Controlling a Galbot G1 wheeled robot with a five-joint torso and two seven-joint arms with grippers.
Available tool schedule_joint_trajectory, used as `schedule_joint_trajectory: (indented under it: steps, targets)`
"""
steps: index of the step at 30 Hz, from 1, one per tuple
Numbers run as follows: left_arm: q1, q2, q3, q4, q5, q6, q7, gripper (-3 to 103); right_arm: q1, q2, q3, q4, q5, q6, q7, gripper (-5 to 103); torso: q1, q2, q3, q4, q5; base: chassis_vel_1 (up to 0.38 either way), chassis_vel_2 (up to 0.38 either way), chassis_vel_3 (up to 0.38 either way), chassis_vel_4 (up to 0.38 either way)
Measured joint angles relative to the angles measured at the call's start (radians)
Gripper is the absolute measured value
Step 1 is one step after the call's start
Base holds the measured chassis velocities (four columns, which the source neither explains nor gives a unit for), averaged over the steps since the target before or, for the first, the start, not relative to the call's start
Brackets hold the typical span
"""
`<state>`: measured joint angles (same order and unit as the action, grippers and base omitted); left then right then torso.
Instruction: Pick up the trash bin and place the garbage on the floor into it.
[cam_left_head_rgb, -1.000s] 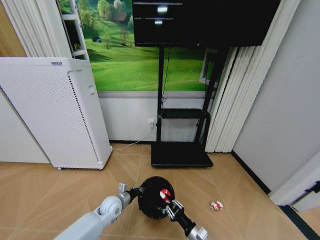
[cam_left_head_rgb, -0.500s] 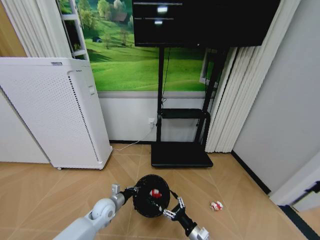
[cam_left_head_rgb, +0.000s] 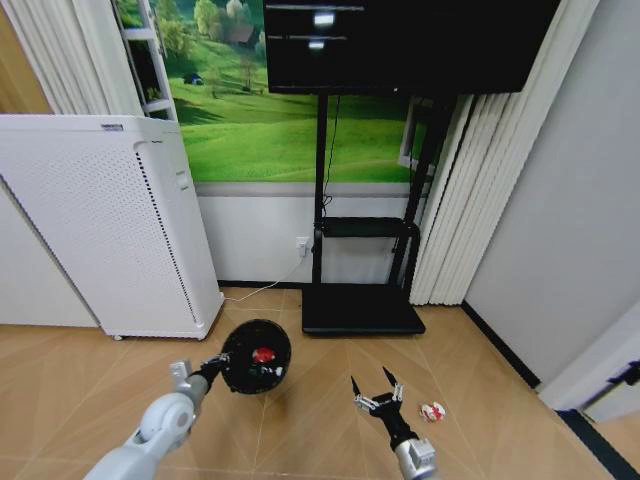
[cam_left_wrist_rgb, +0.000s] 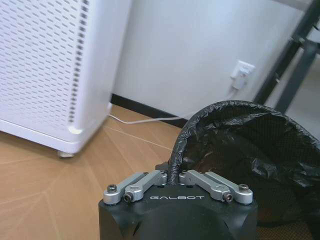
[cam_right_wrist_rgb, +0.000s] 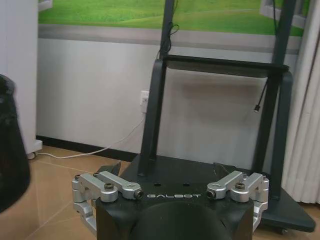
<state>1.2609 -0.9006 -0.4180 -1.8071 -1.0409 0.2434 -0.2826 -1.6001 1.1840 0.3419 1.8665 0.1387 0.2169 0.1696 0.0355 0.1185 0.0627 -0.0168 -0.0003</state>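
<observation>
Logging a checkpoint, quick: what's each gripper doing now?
Left gripper: shut on the trash bin rim.
Right gripper: open, empty.

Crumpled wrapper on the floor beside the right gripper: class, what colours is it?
Red and white, clearest in the head view.

1. A tall white perforated appliance (cam_left_head_rgb: 110, 225) is stood on the wooden floor (cam_left_head_rgb: 80, 385) at the left, against the wall.
2. A black screen (cam_left_head_rgb: 400, 45) is mounted on a black stand (cam_left_head_rgb: 365, 250), whose flat base (cam_left_head_rgb: 362, 310) is rested on the floor.
3. A green landscape picture (cam_left_head_rgb: 260, 130) is seen on the wall behind the stand.
4. A white socket (cam_left_head_rgb: 302, 244) is set low in the wall, with a white cable (cam_left_head_rgb: 262, 290) led along the floor.
5. Pale curtains (cam_left_head_rgb: 470, 190) are hung at the right of the stand.
</observation>
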Motion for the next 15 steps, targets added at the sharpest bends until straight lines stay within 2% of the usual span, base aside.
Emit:
schedule_joint_trajectory:
  steps: [1, 3, 4, 6, 12, 15]
  targets:
    - [0.000, 0.000, 0.000, 0.000, 0.000, 0.000, 0.000, 4, 0.000, 0.000, 0.000, 0.000, 0.000, 0.000, 0.000, 100, 0.000, 0.000, 0.000, 0.0000, 0.0000, 0.000, 0.000, 0.000, 0.000]
    - [0.076, 0.001, -0.080, -0.025, -0.005, 0.000, 0.005, 4, 0.017, 0.000, -0.003, -0.015, 0.003, -0.018, 0.015, 100, 0.000, 0.000, 0.000, 0.0005, 0.0002, 0.000, 0.000, 0.000, 0.000]
    - [0.076, 0.001, -0.080, -0.025, -0.005, 0.000, 0.005, 4, 0.017, 0.000, -0.003, -0.015, 0.003, -0.018, 0.015, 100, 0.000, 0.000, 0.000, 0.0005, 0.0002, 0.000, 0.000, 0.000, 0.000]
    - [0.142, -0.008, -0.144, -0.056, -0.007, 0.000, 0.008, 4, 0.045, 0.000, -0.012, -0.039, 0.010, -0.025, 0.024, 100, 0.000, 0.000, 0.000, 0.0009, 0.0007, 0.000, 0.000, 0.000, 0.000]
    - [0.205, -0.035, -0.195, -0.092, -0.006, 0.001, 0.009, 4, 0.064, 0.002, -0.016, -0.068, 0.015, -0.036, 0.023, 100, 0.000, 0.000, 0.000, 0.0003, 0.0004, 0.000, 0.000, 0.000, 0.000]
    - [0.221, -0.052, -0.203, -0.102, -0.005, 0.001, 0.006, 4, 0.071, 0.007, -0.019, -0.082, 0.017, -0.038, 0.022, 100, 0.000, 0.000, 0.000, 0.0006, 0.0002, -0.075, -0.074, 0.055, 0.050]
